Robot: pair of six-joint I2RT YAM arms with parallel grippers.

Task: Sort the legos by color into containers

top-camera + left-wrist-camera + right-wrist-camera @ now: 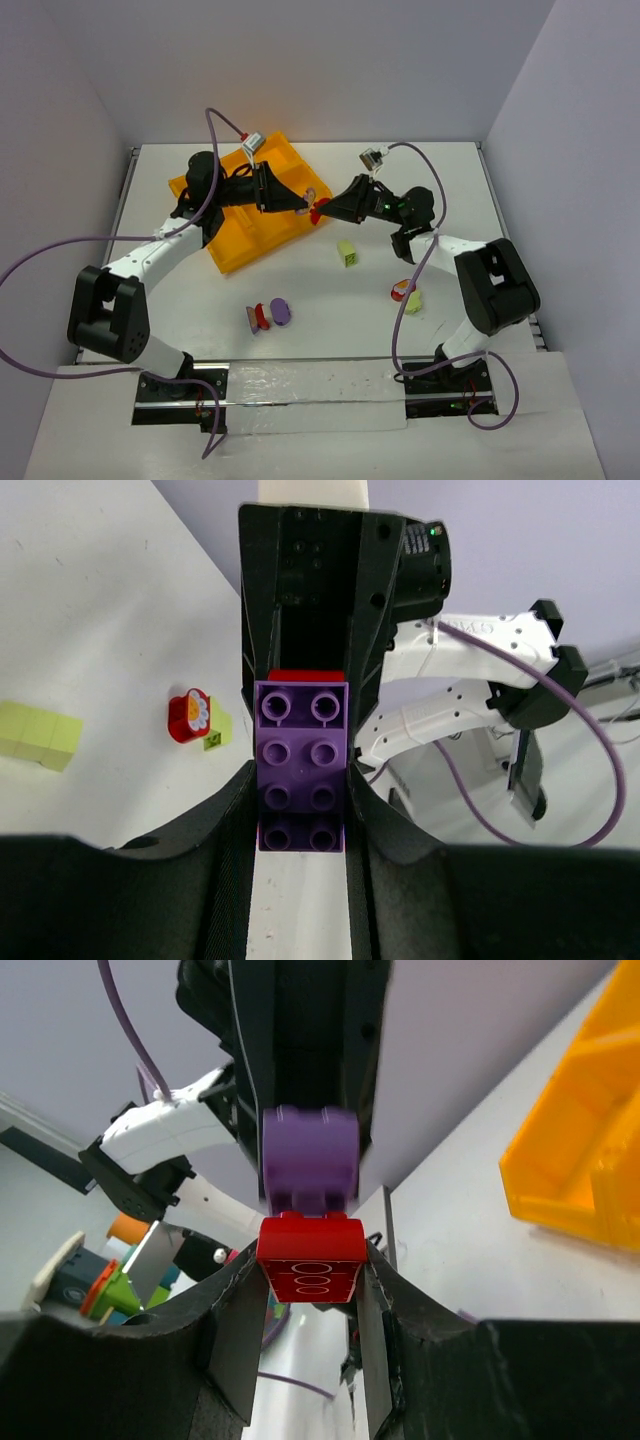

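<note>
Lego bricks (300, 770) between both jaws

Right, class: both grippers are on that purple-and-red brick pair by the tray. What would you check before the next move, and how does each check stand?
1. Left gripper shut on purple brick: ok.
2. Right gripper shut on red brick: ok.
3. Bricks separated: ok, they have just come apart.
4. Which tray cells hold what: cannot tell, the left arm covers much of it.
5. Loose yellow-green brick apart from both grippers: ok.
</note>
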